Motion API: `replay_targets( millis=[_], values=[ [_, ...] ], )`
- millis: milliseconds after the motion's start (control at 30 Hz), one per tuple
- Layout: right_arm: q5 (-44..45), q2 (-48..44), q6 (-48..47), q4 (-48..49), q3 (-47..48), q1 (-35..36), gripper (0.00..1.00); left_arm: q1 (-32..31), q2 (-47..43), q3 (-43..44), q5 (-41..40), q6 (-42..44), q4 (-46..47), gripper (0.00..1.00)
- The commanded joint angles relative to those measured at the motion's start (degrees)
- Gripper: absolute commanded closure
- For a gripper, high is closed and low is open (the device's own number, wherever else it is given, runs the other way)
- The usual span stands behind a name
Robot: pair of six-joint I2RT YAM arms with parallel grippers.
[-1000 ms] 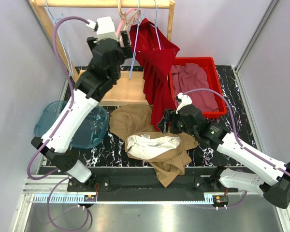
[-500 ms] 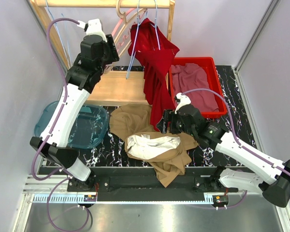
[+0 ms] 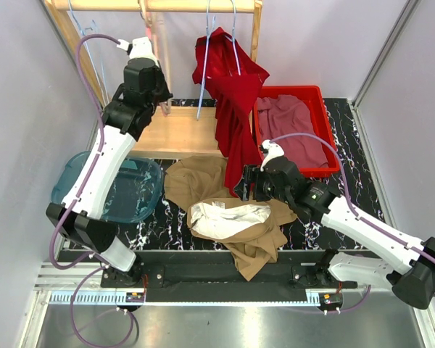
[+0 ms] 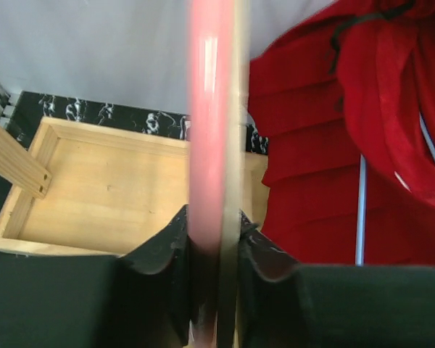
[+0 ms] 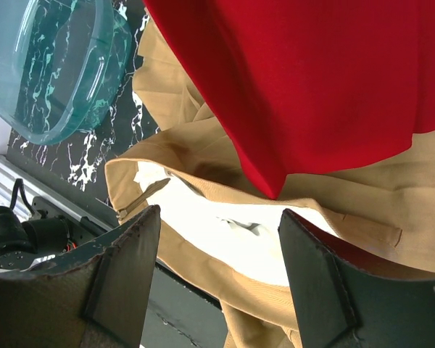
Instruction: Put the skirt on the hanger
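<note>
A tan skirt [image 3: 196,177] with a white lining [image 5: 225,239] lies crumpled at the front middle of the table. My right gripper [image 3: 248,183] hovers open just above it [image 5: 219,214], with the tip of a hanging red pleated garment [image 5: 290,94] between the jaws' line and the skirt. Up at the rack, my left gripper [image 3: 159,88] is shut on a pink hanger [image 4: 206,109] and on a thin wooden hanger [image 4: 238,109] pressed against it. Both hang from the rail [image 3: 188,5], and the pink hanger [image 3: 156,43] slants down to the jaws.
The red garment [image 3: 235,109] hangs on a blue wire hanger right of my left gripper. The rack's wooden base [image 3: 177,134] lies below. A red bin [image 3: 326,130] holding mauve cloth stands at the right, a teal tub [image 3: 109,188] at the left.
My left gripper has swung left along the rail, carrying the pink and wooden hangers away from the red garment, and its jaws have closed on them. The right arm has barely moved.
</note>
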Motion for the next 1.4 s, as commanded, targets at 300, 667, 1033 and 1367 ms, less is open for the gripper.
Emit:
replay_targets(
  millis=[300,667,1033,1367],
  values=[
    [-1.89,1.88,0.03,1.31,3.53,-0.28,0.27,8.87,-12.67,-9.70,-5.70,-2.52,-1.09,0.87],
    [-3.21,2.41,0.91,2.10,3.18,-0.28,0.27,10.82,-13.47,-4.00,-4.03,0.64,-3.55,0.29],
    [-2.86,1.35,1.35,2.01,2.56,-0.28,0.28,10.91,-12.84,2.77,-0.70,1.43,-4.25,0.09],
    [-1.72,1.44,1.18,2.01,2.65,-0.28,0.27,10.73,-17.59,1.99,13.17,-4.53,-3.21,0.07]
  ],
)
